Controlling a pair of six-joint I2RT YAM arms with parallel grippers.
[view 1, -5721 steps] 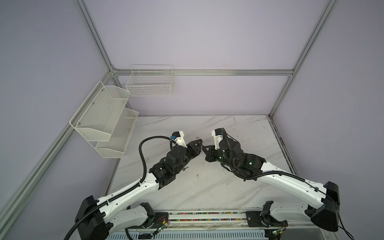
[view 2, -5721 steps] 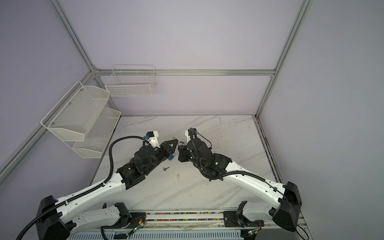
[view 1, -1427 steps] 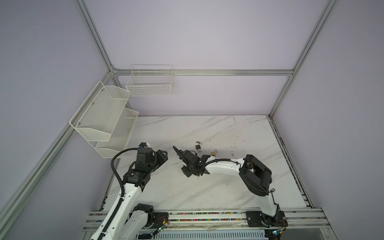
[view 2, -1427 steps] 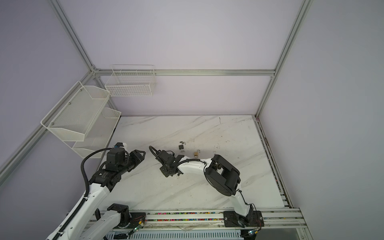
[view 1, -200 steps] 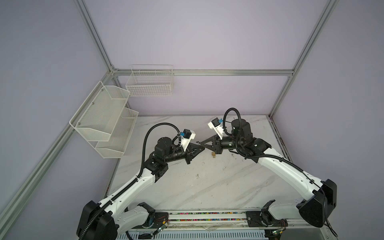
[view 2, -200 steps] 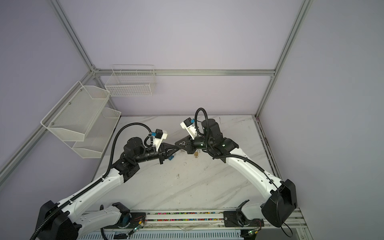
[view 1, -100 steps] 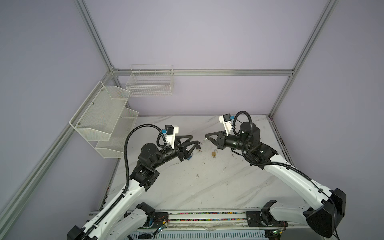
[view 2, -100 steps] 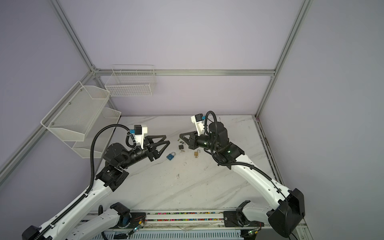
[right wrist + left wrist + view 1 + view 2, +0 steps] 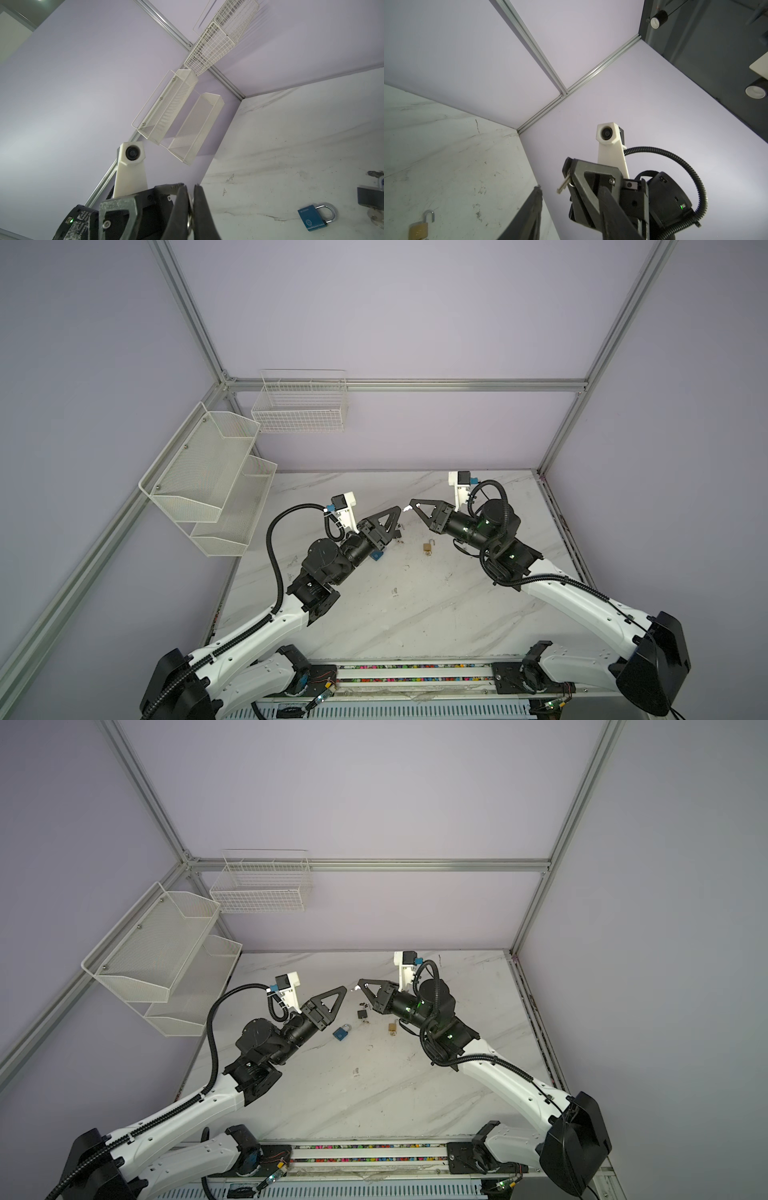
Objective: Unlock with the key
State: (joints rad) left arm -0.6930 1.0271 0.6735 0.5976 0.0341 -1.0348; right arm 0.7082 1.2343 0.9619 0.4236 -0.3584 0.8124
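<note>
1. My right claw [image 9: 360,984] is pinching the key [image 9: 563,184] by its head, so its teeth are poking out.
2. The blue lock [image 9: 340,1032] is lying on the surface [image 9: 374,1094] by my left claw [image 9: 342,991], whose gap I cannot tell.

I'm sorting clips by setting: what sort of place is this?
Probably a lab robot workcell: lilac wall panels in an aluminium frame box in a marble-look tabletop, and two robot arms are mounted at its front edge.
</note>
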